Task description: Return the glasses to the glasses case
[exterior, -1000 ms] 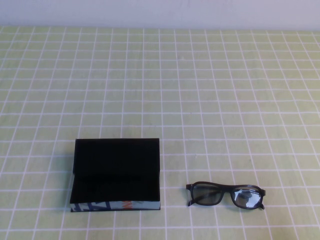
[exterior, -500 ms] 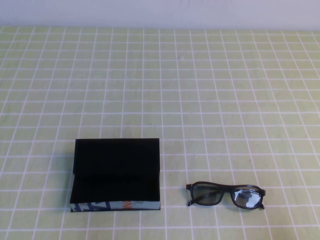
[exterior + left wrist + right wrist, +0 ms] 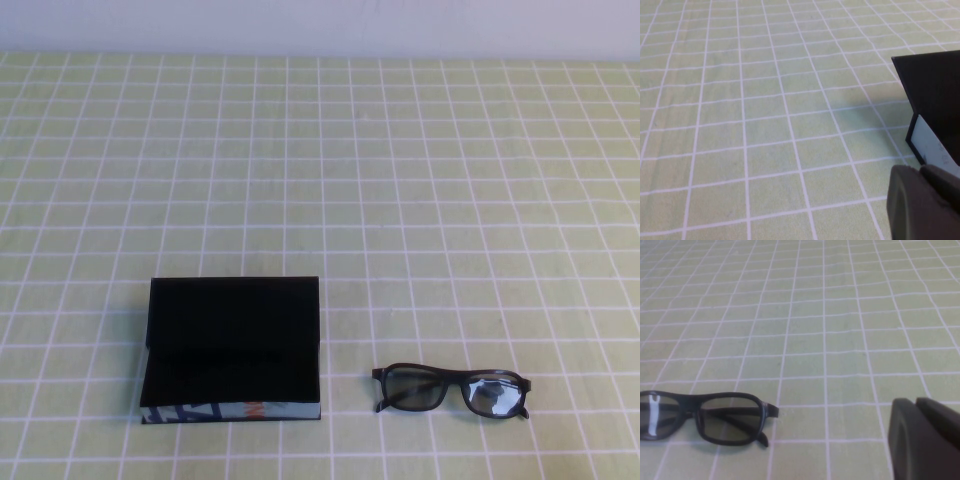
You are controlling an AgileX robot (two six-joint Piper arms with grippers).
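nothing has moved since a second ago: the glasses (image 3: pixel 452 390) lie near right on the checked cloth (image 3: pixel 400 200), apart from the open glasses case (image 3: pixel 232 350) to their left, right gripper (image 3: pixel 925 440) pinched closed, left gripper (image 3: pixel 922 202) closed too.

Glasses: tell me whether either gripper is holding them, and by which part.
Nothing is held. The glasses lie free on the table beside the open glasses case. The left gripper and right gripper show only in their wrist views, gripping nothing.
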